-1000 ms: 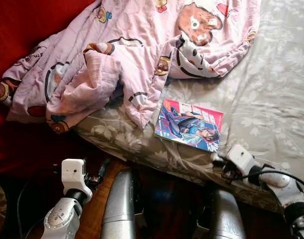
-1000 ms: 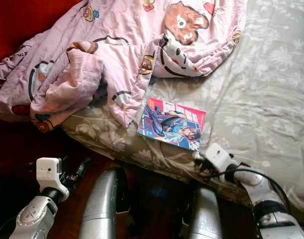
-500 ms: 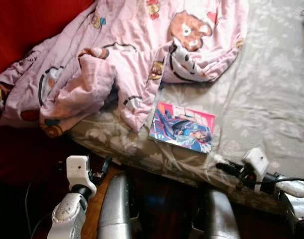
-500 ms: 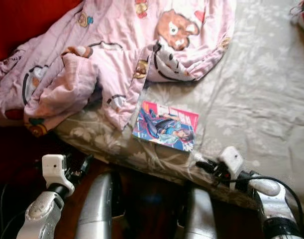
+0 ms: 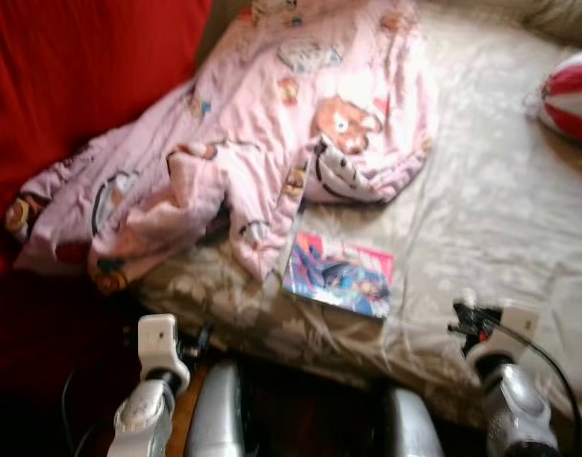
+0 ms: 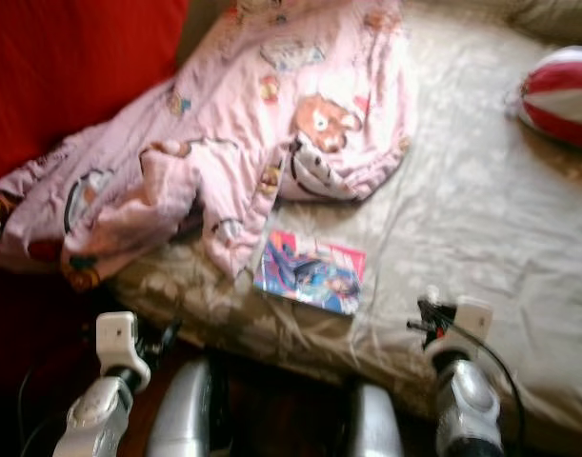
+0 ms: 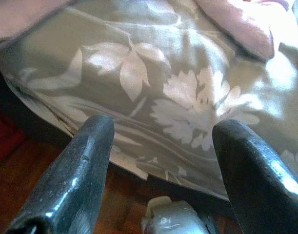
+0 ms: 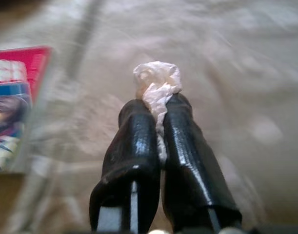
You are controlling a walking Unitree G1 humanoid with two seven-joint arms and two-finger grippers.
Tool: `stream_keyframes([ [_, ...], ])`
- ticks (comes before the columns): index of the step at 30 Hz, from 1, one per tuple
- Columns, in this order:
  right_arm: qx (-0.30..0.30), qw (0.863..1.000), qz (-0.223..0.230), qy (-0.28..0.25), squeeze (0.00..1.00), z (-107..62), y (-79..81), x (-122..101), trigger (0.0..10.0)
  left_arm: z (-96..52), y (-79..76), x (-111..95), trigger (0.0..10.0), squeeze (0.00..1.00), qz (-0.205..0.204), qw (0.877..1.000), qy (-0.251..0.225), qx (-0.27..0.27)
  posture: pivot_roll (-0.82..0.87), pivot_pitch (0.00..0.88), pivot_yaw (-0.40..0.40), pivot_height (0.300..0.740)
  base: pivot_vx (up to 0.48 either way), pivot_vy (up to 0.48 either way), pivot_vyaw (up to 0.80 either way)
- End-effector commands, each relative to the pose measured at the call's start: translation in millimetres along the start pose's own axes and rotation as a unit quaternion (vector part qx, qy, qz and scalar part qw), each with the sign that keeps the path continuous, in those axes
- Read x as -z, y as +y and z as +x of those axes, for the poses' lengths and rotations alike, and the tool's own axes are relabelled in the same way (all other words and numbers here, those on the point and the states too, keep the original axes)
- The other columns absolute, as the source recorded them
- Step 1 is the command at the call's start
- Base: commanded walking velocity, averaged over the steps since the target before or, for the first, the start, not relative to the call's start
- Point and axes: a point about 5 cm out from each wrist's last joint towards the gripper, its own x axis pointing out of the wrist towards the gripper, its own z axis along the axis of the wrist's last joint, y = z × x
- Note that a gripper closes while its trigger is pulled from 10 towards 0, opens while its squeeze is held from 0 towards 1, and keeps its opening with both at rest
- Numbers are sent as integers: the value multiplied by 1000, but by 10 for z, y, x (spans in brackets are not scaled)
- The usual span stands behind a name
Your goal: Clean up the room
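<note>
One item is in hand: the right gripper (image 8: 157, 109) has its two black fingers pressed together on a small crumpled scrap of whitish paper or tissue (image 8: 156, 83), which sticks out past the fingertips. In the head views this gripper (image 5: 465, 315) sits above the near edge of the bed, over the grey floral bedsheet (image 5: 500, 209), near the comic book (image 5: 339, 275).

Left gripper (image 7: 158, 146): fingers spread wide, nothing between them, aimed at the sheet's overhang at the bed's side; it sits low beside the bed (image 5: 197, 339).

Other clutter: pink cartoon-print blanket (image 5: 262, 152) bunched across the bed and draped toward the red fabric (image 5: 71, 86); comic book lying flat just beside the blanket's lower fold; red-and-white striped cushion (image 5: 571, 95) at the far right.

Judged step: trash pickup done, scrap pinched but not yet disposed of. Head views are blurred.

Next move calls for carrying the scrap to a bin without loosening the pinch, since the scrap is light and held only by its lower end. Comic book and blanket remain to tidy.
</note>
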Motion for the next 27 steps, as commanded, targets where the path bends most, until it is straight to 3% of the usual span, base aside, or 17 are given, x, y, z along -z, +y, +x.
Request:
stream_keyframes([
  [1,13,999,10,47,0,-91,3,248,10000,-55,20,204,10000,0,1,999,43,-7,120,33,-33,587,0,0,0],
  [4,33,997,21,72,0,-117,21,357,10000,-65,52,288,10000,0,-2,998,64,-16,106,14,-23,602,0,0,0],
  [11,31,991,-15,128,0,-175,77,540,10000,-60,46,373,10000,0,-2,995,95,-11,94,0,3,647,0,0,0],
  [27,95,981,-15,167,0,-336,-247,646,10000,-186,43,704,10000,0,-24,978,199,-50,52,0,-14,740,0,0,0],
])
